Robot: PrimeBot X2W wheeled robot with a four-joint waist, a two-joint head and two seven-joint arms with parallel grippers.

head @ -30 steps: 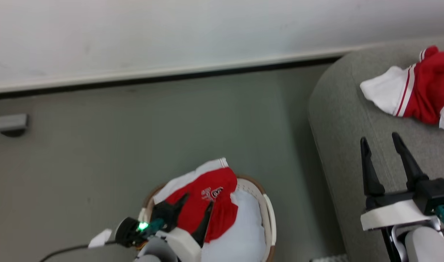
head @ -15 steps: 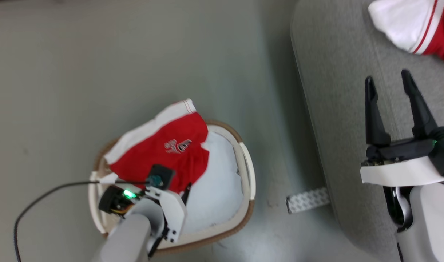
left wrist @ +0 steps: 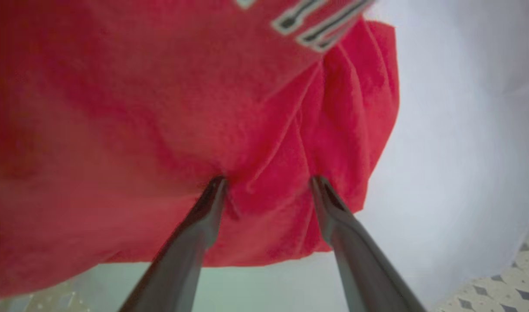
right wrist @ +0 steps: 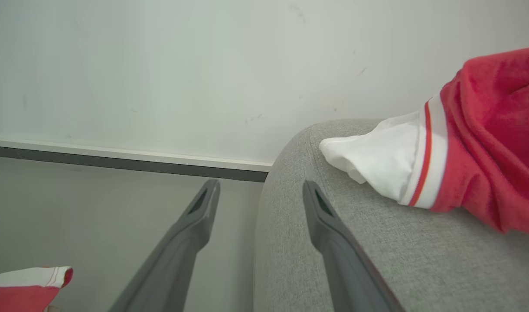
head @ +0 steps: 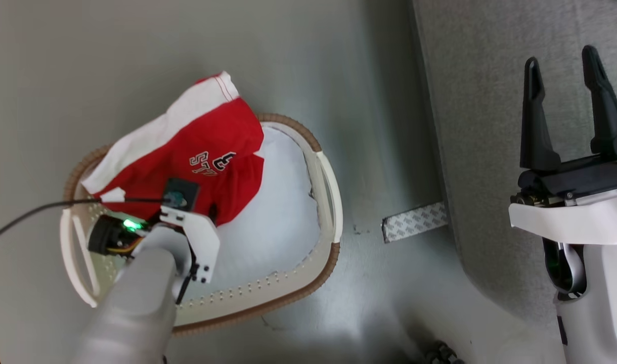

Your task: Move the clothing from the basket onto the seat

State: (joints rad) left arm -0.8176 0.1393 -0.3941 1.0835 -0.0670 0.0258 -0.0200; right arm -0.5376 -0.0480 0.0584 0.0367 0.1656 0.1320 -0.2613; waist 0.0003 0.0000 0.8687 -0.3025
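Right now the red jersey (head: 207,151), white-trimmed with dark lettering, is lying draped over the rim of the basket (head: 288,298) at the head view's upper left. It is resting on a white garment (head: 283,212) that is taking up the basket's inside. The basket is sitting on the grey floor (head: 136,50), near the seat (head: 490,101) but apart from it, with a tape strip (head: 414,221) between them.

The left wrist view is showing what the head view is hiding. The left gripper (left wrist: 268,181) is pointing down with its jaws spread wide, and both tips are pressing into the creased red fabric, pinching nothing yet. In the head view the wrist housing is covering those fingers, and a black cable (head: 35,210) is trailing off it.

The right gripper (head: 566,76) is hovering over the seat's edge, spread wide and holding nothing. The right wrist view is showing a red and white garment (right wrist: 485,147) with striped trim lying on the seat, and the pale wall (right wrist: 204,65) behind.
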